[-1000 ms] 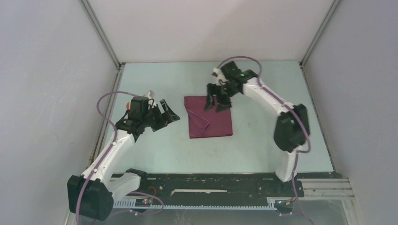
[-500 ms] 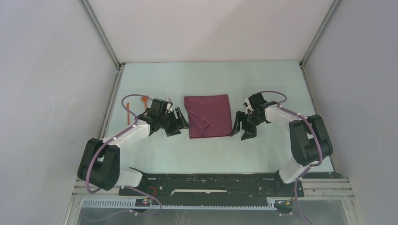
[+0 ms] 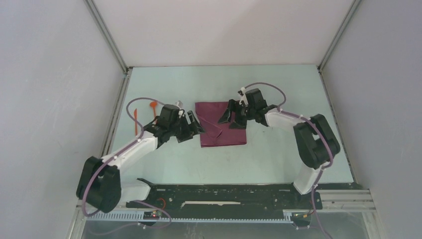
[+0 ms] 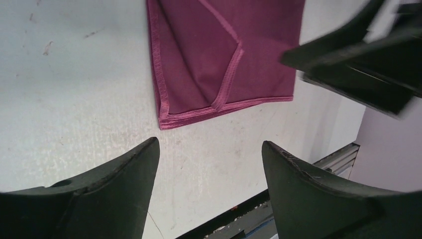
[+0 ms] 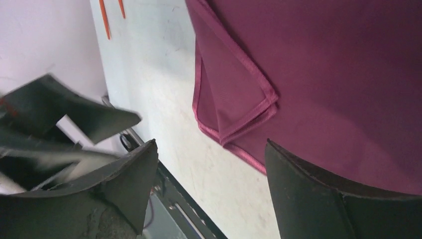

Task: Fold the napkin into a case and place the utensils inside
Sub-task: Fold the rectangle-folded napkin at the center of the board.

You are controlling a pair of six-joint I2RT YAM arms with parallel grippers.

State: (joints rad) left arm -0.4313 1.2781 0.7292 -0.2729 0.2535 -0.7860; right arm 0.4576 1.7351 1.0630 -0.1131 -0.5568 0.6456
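The maroon napkin (image 3: 226,127) lies flat mid-table, folded to a rectangle with a loose triangular flap (image 4: 199,64) along its left side. It also shows in the right wrist view (image 5: 323,74). Two orange utensils (image 3: 135,120) lie at the far left by the wall, and their tips show in the right wrist view (image 5: 104,20). My left gripper (image 3: 191,127) is open and empty, just off the napkin's left edge. My right gripper (image 3: 231,118) is open and empty, low over the napkin's upper middle. Both wrist views show wide gaps between the fingers (image 4: 124,184) (image 5: 308,189).
White walls with metal corner rails (image 3: 107,42) enclose the table on three sides. A black rail (image 3: 224,191) runs along the near edge at the arm bases. The two grippers face each other closely across the napkin's left half.
My right gripper has swung from the napkin's right edge up and left, over the napkin's upper middle. My left gripper has stayed by the left edge, shifting slightly.
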